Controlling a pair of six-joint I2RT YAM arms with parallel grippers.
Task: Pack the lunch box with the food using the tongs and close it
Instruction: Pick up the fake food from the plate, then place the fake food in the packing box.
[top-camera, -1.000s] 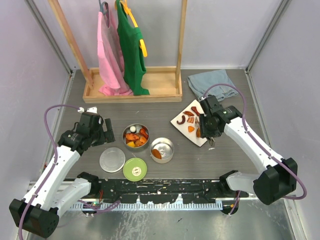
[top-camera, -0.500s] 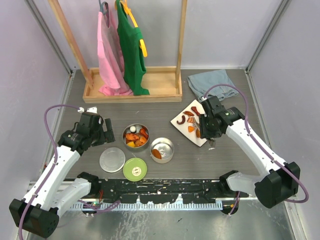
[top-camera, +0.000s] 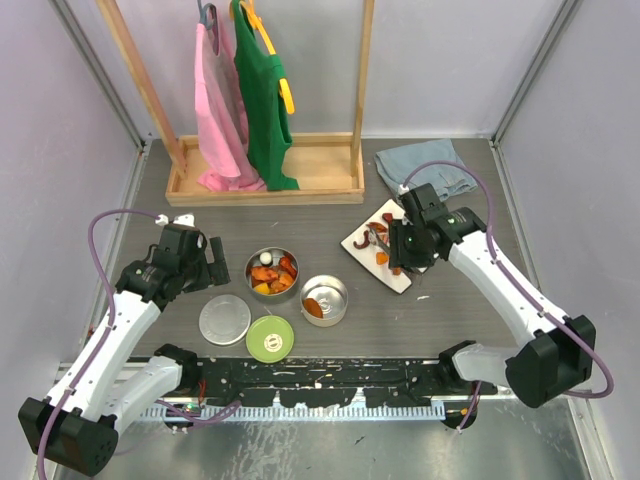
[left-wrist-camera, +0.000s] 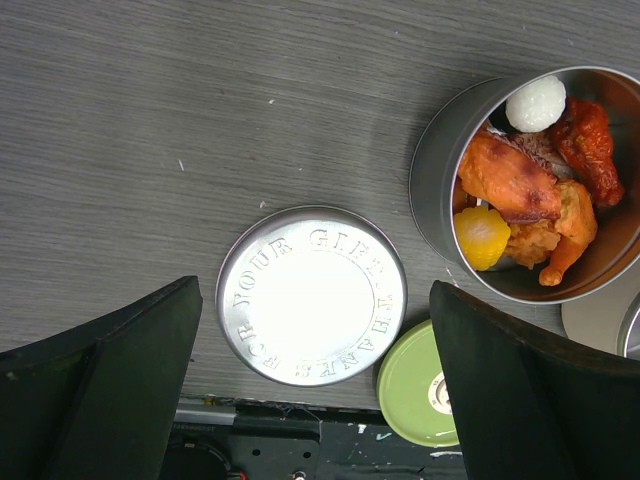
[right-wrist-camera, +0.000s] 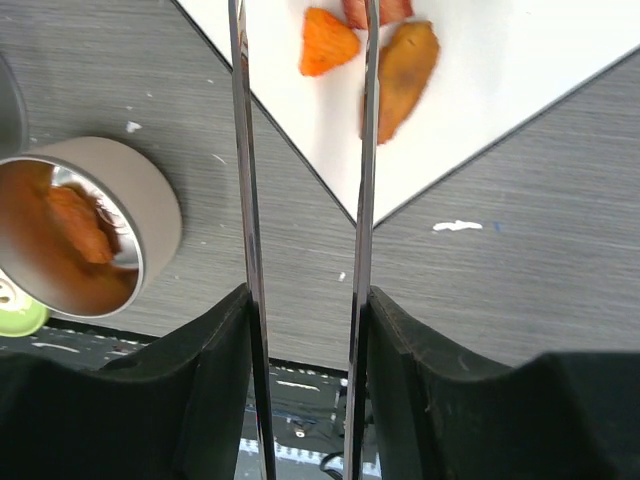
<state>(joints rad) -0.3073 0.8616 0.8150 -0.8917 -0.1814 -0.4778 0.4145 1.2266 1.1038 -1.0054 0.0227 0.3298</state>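
right jaws pinching tongs (right-wrist-camera: 243, 180), left jaws wide

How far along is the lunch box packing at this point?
Done: the far tin is well filled, the near tin holds a piece. In hand: the right gripper holds the tongs over food on the plate. Remaining: move those pieces, then fit the steel lid and green lid, both off.

The grey table (top-camera: 330, 225) bears a wooden rack (top-camera: 265, 185) at the far side, a cloth (top-camera: 425, 165) right of it, a plate (top-camera: 357, 241), a full tin (top-camera: 248, 272) just beside a second tin (top-camera: 335, 290), and nearer, a steel lid (top-camera: 225, 320) just beside a green lid (top-camera: 271, 338).
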